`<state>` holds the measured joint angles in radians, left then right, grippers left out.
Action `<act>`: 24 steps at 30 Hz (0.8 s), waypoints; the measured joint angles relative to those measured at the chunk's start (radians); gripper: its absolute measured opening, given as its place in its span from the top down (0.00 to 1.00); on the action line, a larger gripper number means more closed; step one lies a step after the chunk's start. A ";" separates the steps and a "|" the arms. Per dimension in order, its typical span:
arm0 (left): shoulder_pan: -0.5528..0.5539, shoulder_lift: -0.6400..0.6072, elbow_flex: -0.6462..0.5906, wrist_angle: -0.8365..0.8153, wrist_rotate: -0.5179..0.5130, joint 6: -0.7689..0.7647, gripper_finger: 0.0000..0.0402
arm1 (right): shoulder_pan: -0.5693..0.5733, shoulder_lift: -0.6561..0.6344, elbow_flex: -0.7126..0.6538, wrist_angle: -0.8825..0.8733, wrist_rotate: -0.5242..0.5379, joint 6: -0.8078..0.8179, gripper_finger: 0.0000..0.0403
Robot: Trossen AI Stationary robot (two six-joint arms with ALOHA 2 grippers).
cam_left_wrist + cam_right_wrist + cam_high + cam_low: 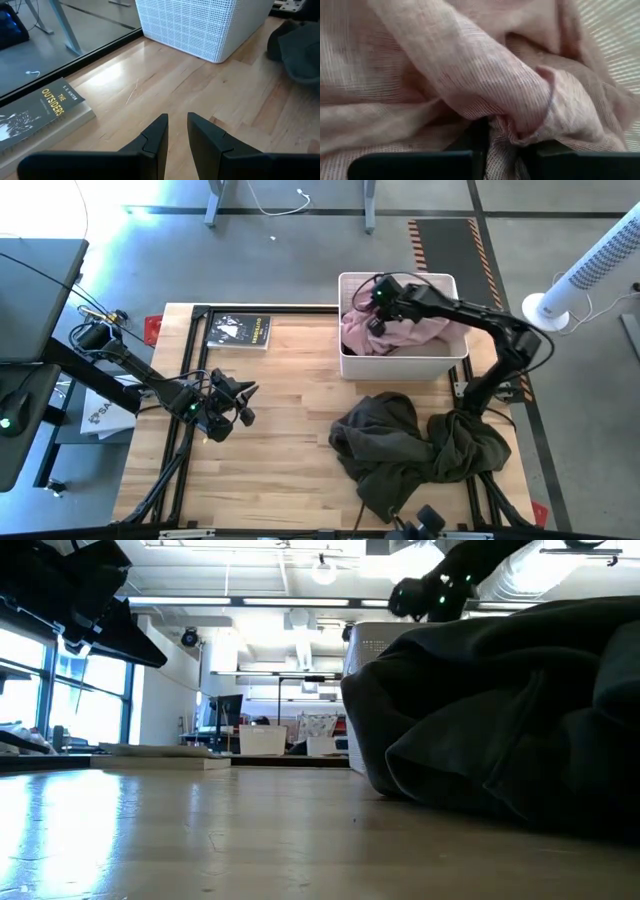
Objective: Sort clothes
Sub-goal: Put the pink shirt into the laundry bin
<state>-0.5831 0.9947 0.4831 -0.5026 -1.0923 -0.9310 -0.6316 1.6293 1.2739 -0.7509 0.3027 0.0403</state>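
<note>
Two arms show from above, the right gripper down in the white basket among pale pink clothes, the left gripper waiting over bare table; the right wrist view shows its fingers pinching pink cloth, about to let it go.

A pale pink garment is bunched inside the basket, a fold pinched by the right end effector. A dark olive-brown garment is heaped, crumpled, on the desk near the basket.
</note>
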 joint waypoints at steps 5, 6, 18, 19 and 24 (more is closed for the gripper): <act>0.000 0.000 0.000 0.000 0.001 0.000 0.82 | -0.004 0.102 0.002 -0.003 0.003 -0.022 0.90; 0.000 0.000 0.000 0.000 0.001 0.000 0.82 | -0.004 0.121 0.002 -0.003 0.003 -0.022 0.90; 0.000 0.000 0.000 0.000 0.005 0.000 0.82 | -0.001 0.029 0.009 -0.198 0.029 -0.044 0.61; 0.000 0.000 0.000 0.000 0.005 0.000 0.82 | -0.001 -0.003 0.023 -0.216 0.032 -0.042 0.58; 0.000 0.000 0.000 0.000 0.005 0.000 0.82 | 0.008 -0.177 0.096 -0.233 0.039 -0.017 0.51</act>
<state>-0.5831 0.9947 0.4831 -0.5029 -1.0870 -0.9311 -0.6238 1.4527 1.3699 -0.9838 0.3421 0.0235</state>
